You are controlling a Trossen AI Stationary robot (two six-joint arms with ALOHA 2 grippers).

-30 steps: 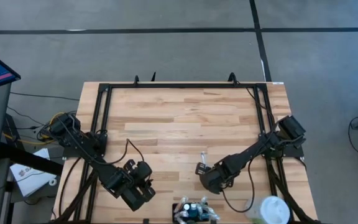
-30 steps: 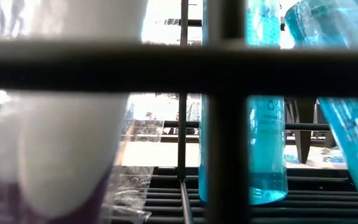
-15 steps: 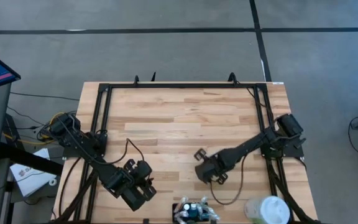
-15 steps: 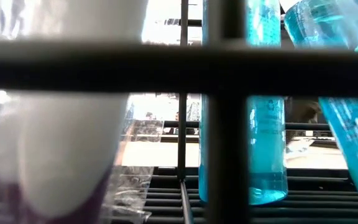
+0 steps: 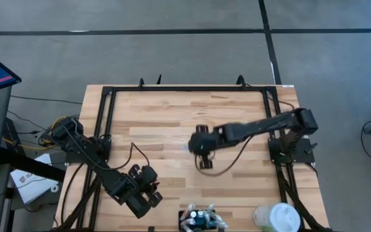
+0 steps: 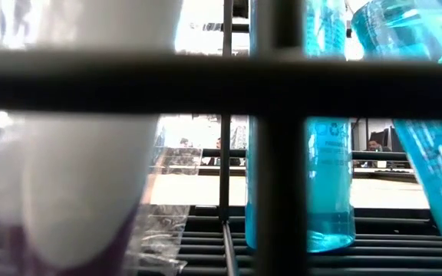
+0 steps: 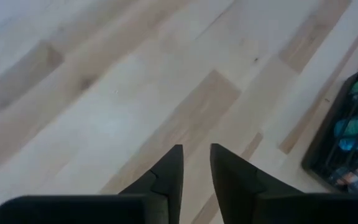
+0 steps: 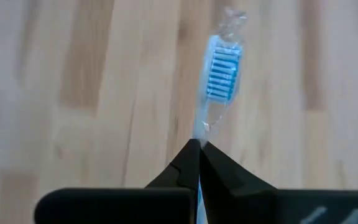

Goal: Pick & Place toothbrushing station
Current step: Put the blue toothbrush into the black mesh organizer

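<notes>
Since the right gripper (image 8: pixel 199 149) over mid-table pinches a light, stiff toothbrush (image 8: pixel 219 74) by its handle, fingers pressed together, the wire toothbrushing station (image 5: pixel 201 218) at the near edge looks rigid, best rim-held; the left gripper (image 7: pixel 196 163), fingers slightly spread, grips nothing.

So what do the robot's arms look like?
Both arms are black and thin, made of jointed links with loose black cables looping beside them. The left gripper and the right gripper each have two dark, pointed fingers on a blocky black base.

Two dark jointed arms, black loose cables trailing from each, left gripper (image 7: pixel 196 167) with tapered matte black fingers
</notes>
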